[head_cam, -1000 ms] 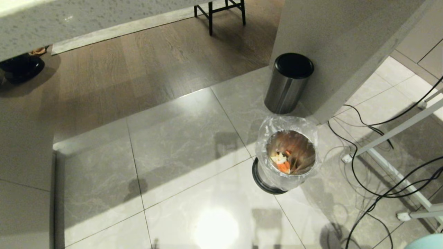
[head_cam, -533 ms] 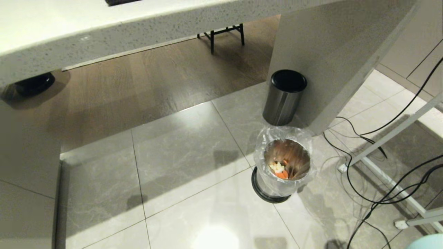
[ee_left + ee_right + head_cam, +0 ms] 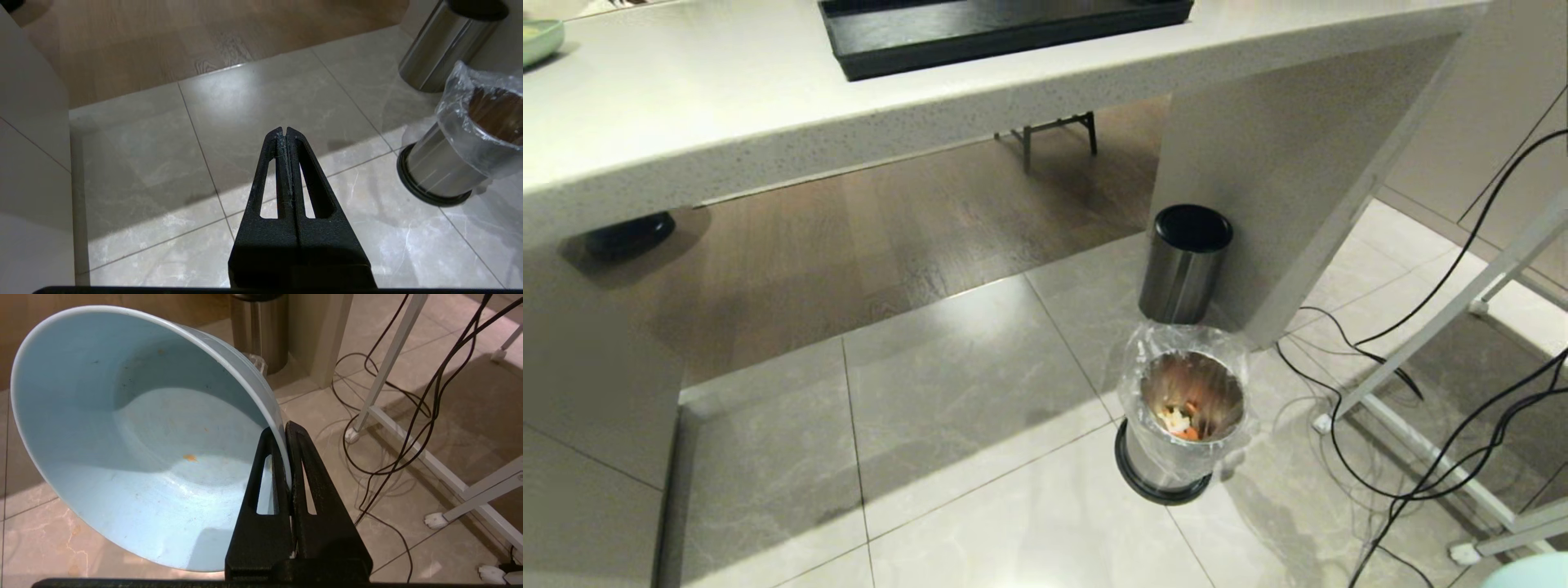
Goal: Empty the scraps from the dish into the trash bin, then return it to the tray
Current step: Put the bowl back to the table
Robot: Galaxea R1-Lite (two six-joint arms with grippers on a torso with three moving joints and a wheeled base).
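One dish, light blue, clamped by its rim between the closed fingers of the right gripper, tipped on edge and bare inside but for a small orange smear or two; a sliver of the same blue at the lower right corner of the head view. One left gripper, fingers pressed together on nothing, hanging above the floor tiles near the bins. Two bins on the floor: one trash bin of metal with a crinkly clear liner and a black base ring, and just beyond it one steel cylinder with a black lid, set against the counter's end panel. Scraps down inside the lined bin, a few orange and whitish pieces, too small to count. One black tray up on the pale speckled counter, its near rim just back from the counter edge. One pale-green plate at the counter's far left, mostly cut off. Glossy grey marble-look tiles underfoot, wooden flooring beyond, beneath the counter. Several black cables looping round a white frame at the right.
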